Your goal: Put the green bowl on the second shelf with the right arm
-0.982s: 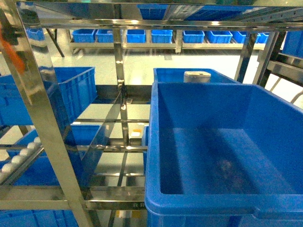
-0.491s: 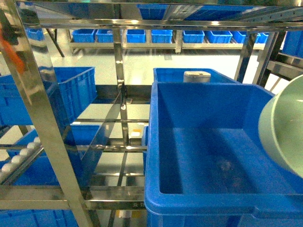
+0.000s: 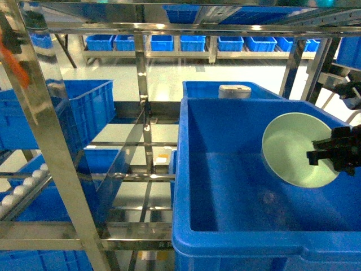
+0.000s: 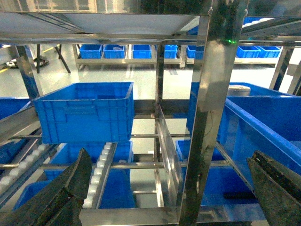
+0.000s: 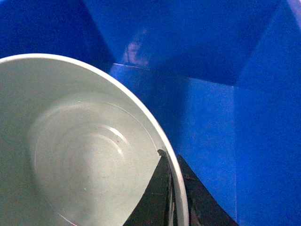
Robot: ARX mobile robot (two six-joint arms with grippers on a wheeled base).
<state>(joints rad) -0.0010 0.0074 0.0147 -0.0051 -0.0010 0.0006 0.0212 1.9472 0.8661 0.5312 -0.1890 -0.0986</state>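
Steel racking all round; right arm (image 3: 333, 153) jaws pinched the green bowl (image 3: 296, 149) rim, tilted above the crate (image 3: 237, 237) interior for release.

Head camera looks down into the crate (image 3: 237, 169); right wrist camera sits close inside it; left wrist camera faces level across the rack (image 4: 211, 108).
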